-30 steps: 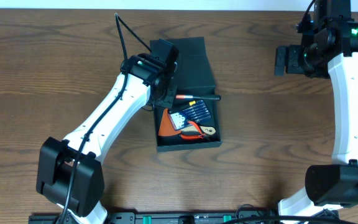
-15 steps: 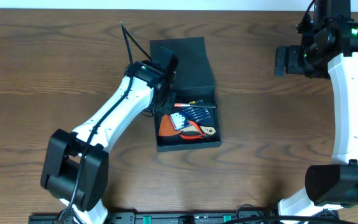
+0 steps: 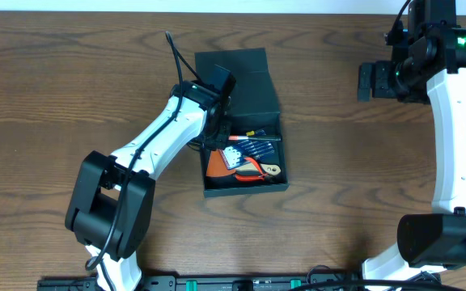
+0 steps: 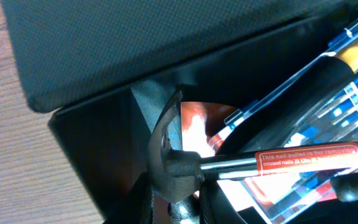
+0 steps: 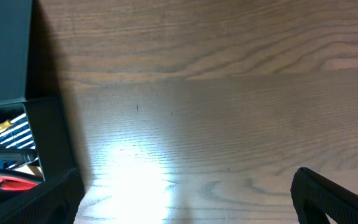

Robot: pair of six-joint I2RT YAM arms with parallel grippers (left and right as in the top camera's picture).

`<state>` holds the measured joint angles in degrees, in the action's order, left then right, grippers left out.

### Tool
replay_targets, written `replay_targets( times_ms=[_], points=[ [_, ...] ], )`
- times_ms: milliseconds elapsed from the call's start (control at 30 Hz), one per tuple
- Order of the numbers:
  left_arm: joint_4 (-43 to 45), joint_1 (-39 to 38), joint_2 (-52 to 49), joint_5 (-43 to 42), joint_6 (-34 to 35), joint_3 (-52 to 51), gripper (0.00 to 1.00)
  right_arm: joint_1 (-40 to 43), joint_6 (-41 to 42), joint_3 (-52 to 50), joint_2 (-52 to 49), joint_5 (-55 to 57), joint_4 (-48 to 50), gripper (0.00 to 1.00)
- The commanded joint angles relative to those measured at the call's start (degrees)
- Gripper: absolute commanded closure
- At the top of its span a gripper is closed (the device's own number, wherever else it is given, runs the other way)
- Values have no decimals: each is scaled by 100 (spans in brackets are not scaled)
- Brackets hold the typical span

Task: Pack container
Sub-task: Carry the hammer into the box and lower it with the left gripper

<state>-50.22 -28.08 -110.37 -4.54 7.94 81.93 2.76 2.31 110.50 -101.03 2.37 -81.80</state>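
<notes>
The dark container [image 3: 245,188] stands open at mid-table, its flap lid [image 3: 241,77] folded back behind it. Inside lie a blue screwdriver set [image 3: 249,149] and orange-handled pliers [image 3: 253,170]. My left gripper [image 3: 219,132] reaches into the box's back left corner. In the left wrist view the gripper [image 4: 188,211] is shut on the head of a steel hammer [image 4: 179,163], whose shaft with a red label runs right over the tools. My right gripper [image 3: 366,81] hovers at the far right, open and empty [image 5: 185,205].
The brown wooden table [image 3: 362,178] surrounds the box. The right wrist view shows the container's wall [image 5: 48,137] at its left edge and bare wood elsewhere. The left arm lies diagonally from the front left.
My left gripper has moved toward the box and lowered the hammer from across the rim into the container. The left arm base has swung right. The right arm has not moved.
</notes>
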Motion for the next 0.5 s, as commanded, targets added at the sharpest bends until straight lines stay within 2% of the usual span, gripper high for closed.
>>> replay_targets(
  times_ms=[0,267,300,333,367,400,467],
  points=[
    [-2,-2,-120,72,96,-61,94,17,-92,-42,20,-2,-11,1],
    [-28,2,-118,133,140,-61,94,15,-133,-42,20,-2,-11,1],
    [-50,2,-118,133,138,-61,83,15,-133,-42,20,-2,-11,1],
    [-81,2,-118,133,138,-61,56,15,-133,-42,20,-2,-11,1],
    [-133,2,-118,133,138,-61,18,17,-133,-42,20,0,-11,1],
    [-186,2,-118,131,138,-61,2,15,-136,-42,20,0,-11,1],
    [-264,2,-118,133,138,-59,2,15,-138,-42,20,0,-9,1]
  ],
)
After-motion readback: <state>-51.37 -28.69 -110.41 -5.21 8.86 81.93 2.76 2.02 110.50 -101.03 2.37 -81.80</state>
